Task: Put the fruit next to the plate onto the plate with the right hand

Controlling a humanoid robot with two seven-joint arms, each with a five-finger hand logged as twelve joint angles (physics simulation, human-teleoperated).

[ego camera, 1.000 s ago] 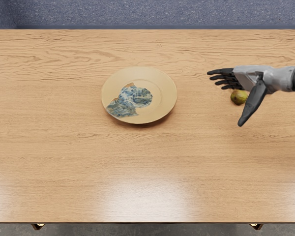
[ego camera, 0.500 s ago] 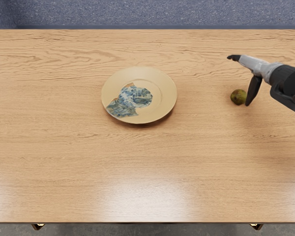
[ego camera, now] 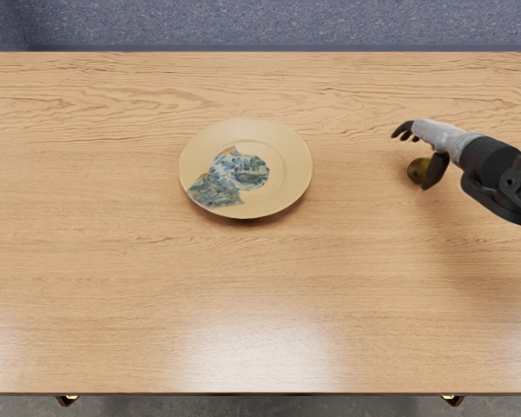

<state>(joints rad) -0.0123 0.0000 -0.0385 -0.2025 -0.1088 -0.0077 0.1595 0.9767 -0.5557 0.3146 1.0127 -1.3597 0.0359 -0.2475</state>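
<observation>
A small yellow-green fruit [ego camera: 414, 171] lies on the wooden table, well to the right of the tan plate [ego camera: 291, 165], which has a blue-and-white pattern in its middle. My right hand [ego camera: 416, 156] comes in from the right edge and hovers right over the fruit. Its fingers [ego camera: 405, 132] arch past the far side while the dark thumb [ego camera: 434, 170] hangs down along the fruit's right side, hiding part of it. The fingers are bent but not closed on the fruit, which still sits on the table.
The table's [ego camera: 243, 304] far edge runs along the top of the view, with blue-grey floor beyond it. The front edge shows at the bottom.
My right hand has lowered and drawn closer to the fruit, with the fingers bending and the thumb coming down beside it. Fruit and plate have not moved.
</observation>
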